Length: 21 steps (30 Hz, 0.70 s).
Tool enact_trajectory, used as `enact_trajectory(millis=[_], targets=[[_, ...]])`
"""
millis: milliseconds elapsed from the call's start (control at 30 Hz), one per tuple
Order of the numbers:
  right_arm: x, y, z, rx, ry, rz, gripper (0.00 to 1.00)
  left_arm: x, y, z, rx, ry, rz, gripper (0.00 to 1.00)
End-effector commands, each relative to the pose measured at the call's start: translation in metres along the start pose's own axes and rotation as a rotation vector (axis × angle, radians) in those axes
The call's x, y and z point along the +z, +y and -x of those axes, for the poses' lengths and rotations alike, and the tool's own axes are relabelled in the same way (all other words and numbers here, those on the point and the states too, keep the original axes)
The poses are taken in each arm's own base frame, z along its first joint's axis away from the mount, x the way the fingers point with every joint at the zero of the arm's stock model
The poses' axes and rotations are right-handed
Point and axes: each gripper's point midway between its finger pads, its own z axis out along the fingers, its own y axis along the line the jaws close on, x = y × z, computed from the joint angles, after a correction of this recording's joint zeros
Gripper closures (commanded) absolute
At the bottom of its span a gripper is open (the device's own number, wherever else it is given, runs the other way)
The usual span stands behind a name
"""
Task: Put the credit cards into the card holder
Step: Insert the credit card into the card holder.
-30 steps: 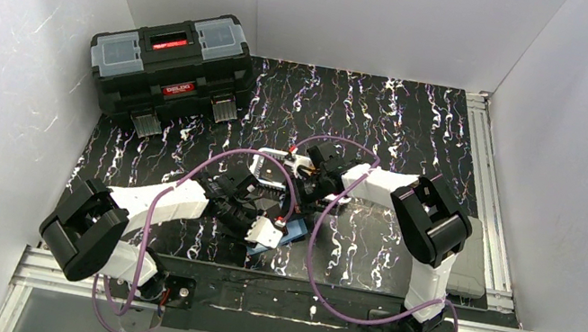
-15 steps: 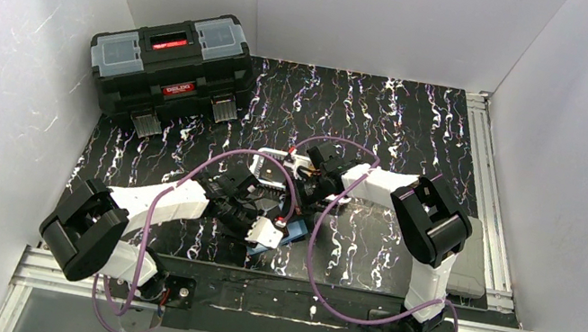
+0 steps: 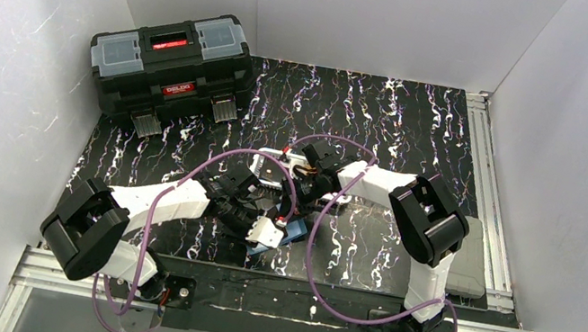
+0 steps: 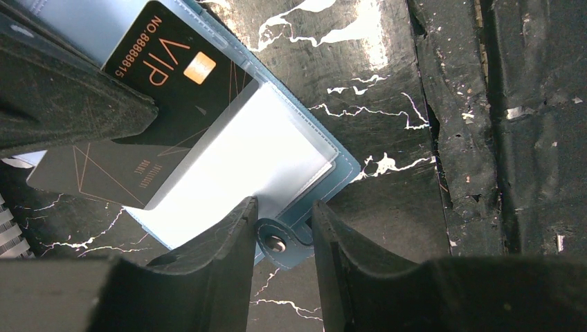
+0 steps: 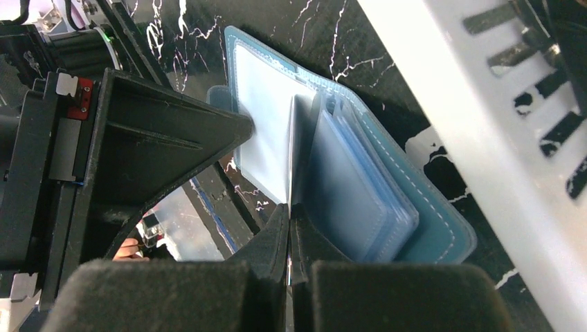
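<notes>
1. The right gripper (image 5: pixel 289 232) is clamped on the black VIP card (image 4: pixel 138 131), which shows edge-on between its pads.
2. The card's leading end seems tucked into a clear sleeve of the open teal card holder (image 4: pixel 332 162), which lies on the marbled table (image 4: pixel 387 62). The card sits skewed.
3. The left gripper (image 4: pixel 280 238) stands narrowly apart astride the snap tab (image 4: pixel 277 243). Whether it pinches the tab I cannot tell.
4. The step is insertion. The next move probably calls for squaring the card and pushing it deeper with the holder steadied.
</notes>
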Motion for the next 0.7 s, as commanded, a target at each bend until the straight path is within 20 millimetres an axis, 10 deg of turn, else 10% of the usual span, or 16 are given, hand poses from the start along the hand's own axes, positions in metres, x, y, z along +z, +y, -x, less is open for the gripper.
enact_trajectory(millis=[0,667], targets=[[0.006,0.003,0.007,-0.023,0.008,0.001,0.99,0.000,-0.003,-0.004,-0.014,0.028,-0.018,0.68],[0.012,0.001,0.013,-0.052,-0.010,-0.097,0.86,-0.001,-0.001,-0.005,-0.027,0.036,0.004,0.71]])
